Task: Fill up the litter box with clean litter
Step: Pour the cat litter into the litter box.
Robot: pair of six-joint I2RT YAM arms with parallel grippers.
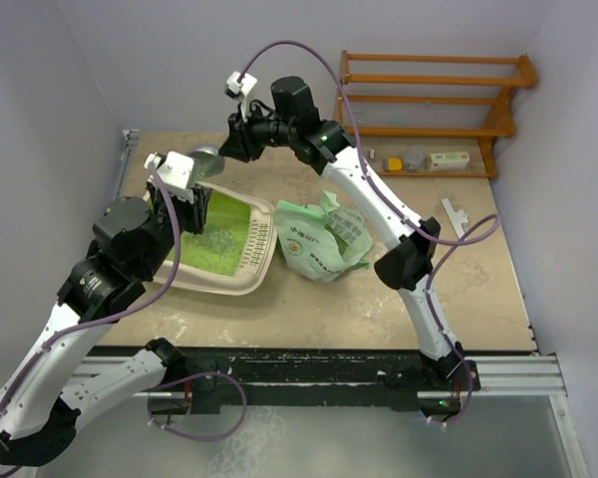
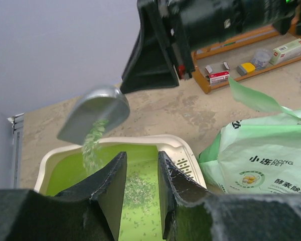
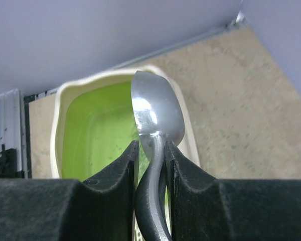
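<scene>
The litter box (image 1: 244, 289), cream with a bright green inside and a slotted grille (image 1: 259, 244), lies left of the table's middle. My right gripper (image 3: 150, 148) is shut on the handle of a shiny metal scoop (image 3: 158, 113). The scoop (image 2: 98, 110) is tilted over the box's far left end. Clean litter (image 2: 93, 143) streams down from it, and more granules (image 2: 138, 188) are scattered on the green floor. My left gripper (image 2: 141, 160) hangs high over the box (image 2: 175, 143), open with nothing between its fingers.
A light green printed bag (image 1: 324, 239), its top open, stands just right of the box. A wooden shelf (image 1: 429, 95) against the back wall carries small packets (image 1: 424, 159). A white piece (image 1: 456, 214) lies on the table at the right.
</scene>
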